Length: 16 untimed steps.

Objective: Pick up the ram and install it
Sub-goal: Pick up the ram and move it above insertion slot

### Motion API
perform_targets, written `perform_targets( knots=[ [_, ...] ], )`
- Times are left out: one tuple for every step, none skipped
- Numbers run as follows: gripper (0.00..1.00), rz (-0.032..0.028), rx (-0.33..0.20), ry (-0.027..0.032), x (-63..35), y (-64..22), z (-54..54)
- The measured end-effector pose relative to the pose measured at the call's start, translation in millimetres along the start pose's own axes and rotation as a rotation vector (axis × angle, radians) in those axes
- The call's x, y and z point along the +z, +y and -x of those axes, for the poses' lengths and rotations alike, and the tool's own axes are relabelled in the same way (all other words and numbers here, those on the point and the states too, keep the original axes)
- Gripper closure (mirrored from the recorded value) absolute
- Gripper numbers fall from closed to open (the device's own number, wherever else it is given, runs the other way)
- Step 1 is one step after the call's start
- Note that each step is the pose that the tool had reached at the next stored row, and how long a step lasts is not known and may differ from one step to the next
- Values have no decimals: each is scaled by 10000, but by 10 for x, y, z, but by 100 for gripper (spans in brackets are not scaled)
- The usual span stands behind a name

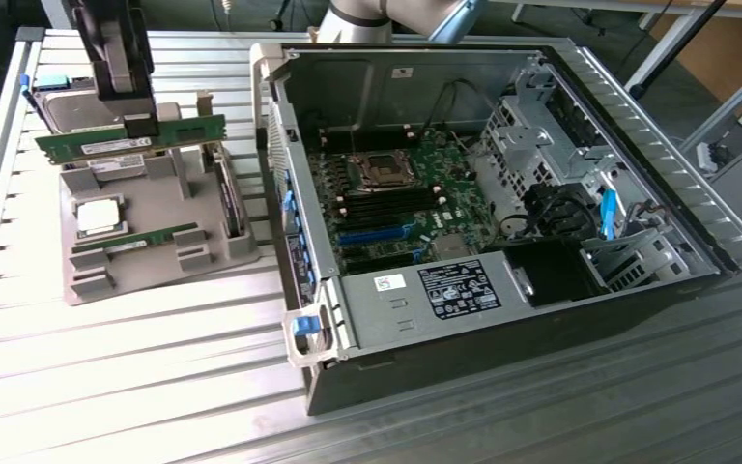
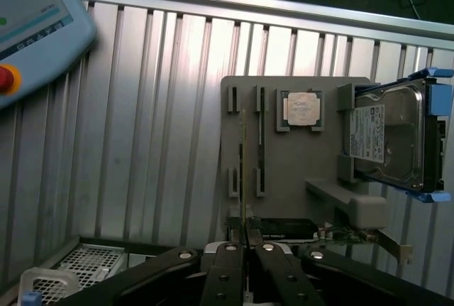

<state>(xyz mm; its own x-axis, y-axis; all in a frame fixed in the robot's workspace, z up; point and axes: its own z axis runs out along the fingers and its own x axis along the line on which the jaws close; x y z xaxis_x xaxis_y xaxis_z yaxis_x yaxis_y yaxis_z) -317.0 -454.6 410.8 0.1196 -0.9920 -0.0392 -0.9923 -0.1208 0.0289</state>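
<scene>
- the ram: green stick pinched at its top edge by the claw, hanging just above the grey holder at the exterior view's left. it touches no slot of the holder.
- long axis: runs across the exterior view, left to right and roughly level, with the flat face towards the camera. in the wrist view it shows edge-on as a thin line running out from between the fingers.
- claw: jaws drawn narrow, closed on the ram.
- direction to the board: the motherboard lies to the exterior view's right of the ram and lower, inside the open computer case. its dark long slots are likely the memory slots.
- in the way: the near side wall of the case, with blue clips, stands between the ram and the board.
- also on the holder: a second memory stick, a cpu chip, and a hard drive at the far end.
- support: the slatted metal worktop carries both holder and case.
</scene>
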Motion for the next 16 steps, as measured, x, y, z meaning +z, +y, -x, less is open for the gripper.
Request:
perform_targets(
  knots=[
    [89, 1, 0, 1, 0, -3, 0],
    [89, 1, 1, 2, -1, -7, -1],
    [89, 1, 0, 3, -1, -10, -1],
    [89, 1, 1, 4, -1, -12, -1],
    [89, 1, 1, 5, -1, -15, -2],
    [89, 2, 1, 6, -1, -17, -2],
    [89, 2, 1, 7, -1, -18, -2],
    [89, 2, 1, 10, -1, -21, -2],
    [89, 2, 1, 11, -1, -23, -3],
    [89, 2, 1, 15, -1, -27, -3],
    [89, 3, 1, 17, -1, -29, -3],
    [89, 3, 1, 19, -1, -32, -4],
    [89, 5, 2, 31, -2, -45, -5],
    [89, 5, 1, 35, -2, -49, -6],
    [89, 5, 2, 37, -2, -52, -6],
    [89, 5, 2, 39, -2, -56, -7]
  ],
)
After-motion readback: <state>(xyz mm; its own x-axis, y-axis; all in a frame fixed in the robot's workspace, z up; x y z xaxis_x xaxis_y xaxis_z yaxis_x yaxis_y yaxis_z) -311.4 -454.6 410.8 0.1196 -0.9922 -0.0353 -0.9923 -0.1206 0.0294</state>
